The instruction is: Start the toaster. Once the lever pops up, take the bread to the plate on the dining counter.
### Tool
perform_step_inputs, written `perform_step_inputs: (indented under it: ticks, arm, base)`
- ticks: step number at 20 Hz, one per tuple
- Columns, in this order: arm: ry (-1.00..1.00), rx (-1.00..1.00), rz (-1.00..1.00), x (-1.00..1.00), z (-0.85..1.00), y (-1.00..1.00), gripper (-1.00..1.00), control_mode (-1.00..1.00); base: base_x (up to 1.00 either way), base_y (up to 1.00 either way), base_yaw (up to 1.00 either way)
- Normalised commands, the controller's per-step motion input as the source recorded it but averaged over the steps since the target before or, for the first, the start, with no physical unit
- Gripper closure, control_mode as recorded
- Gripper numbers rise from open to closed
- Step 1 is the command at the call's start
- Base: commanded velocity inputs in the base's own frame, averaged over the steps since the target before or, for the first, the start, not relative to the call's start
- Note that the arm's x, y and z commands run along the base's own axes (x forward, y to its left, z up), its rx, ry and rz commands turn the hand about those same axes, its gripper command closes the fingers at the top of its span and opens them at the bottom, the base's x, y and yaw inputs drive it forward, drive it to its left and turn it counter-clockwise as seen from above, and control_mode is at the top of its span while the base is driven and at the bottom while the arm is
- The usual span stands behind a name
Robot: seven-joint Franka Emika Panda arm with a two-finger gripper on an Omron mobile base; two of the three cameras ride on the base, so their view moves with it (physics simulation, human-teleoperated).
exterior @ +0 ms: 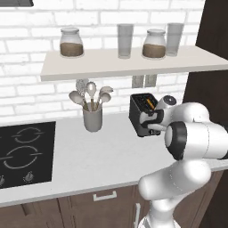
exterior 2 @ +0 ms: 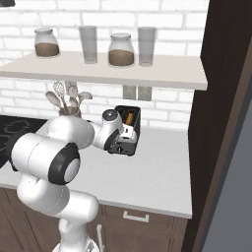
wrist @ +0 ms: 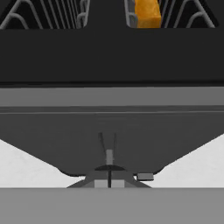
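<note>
The dark toaster stands on the kitchen worktop near the brick wall. An orange-tan slice of bread sits down in one of its top slots. My gripper is shut and pressed low against the toaster's front face, at the lever slot. Nothing is held between the fingers. The plate and the dining counter are out of view.
A grey utensil cup stands left of the toaster, with the black hob further left. A shelf with jars and glasses hangs above. A tall dark cabinet bounds the worktop on the right.
</note>
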Motion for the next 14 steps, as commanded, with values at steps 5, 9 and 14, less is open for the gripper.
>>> perform_step_inputs:
  ticks: [5, 9, 14]
  arm:
    - [-0.04, 0.0, 0.0, 0.13, -0.5, 0.0, 1.0, -1.0]
    - [-0.01, 0.0, 0.0, -0.02, -0.71, 0.0, 1.0, -1.0]
    - [0.0, 0.0, 0.0, -0.36, -0.98, 0.0, 1.0, -1.0]
  base:
    - [0.0, 0.0, 0.0]
    - [0.0, 0.0, 0.0]
    - [0.0, 0.0, 0.0]
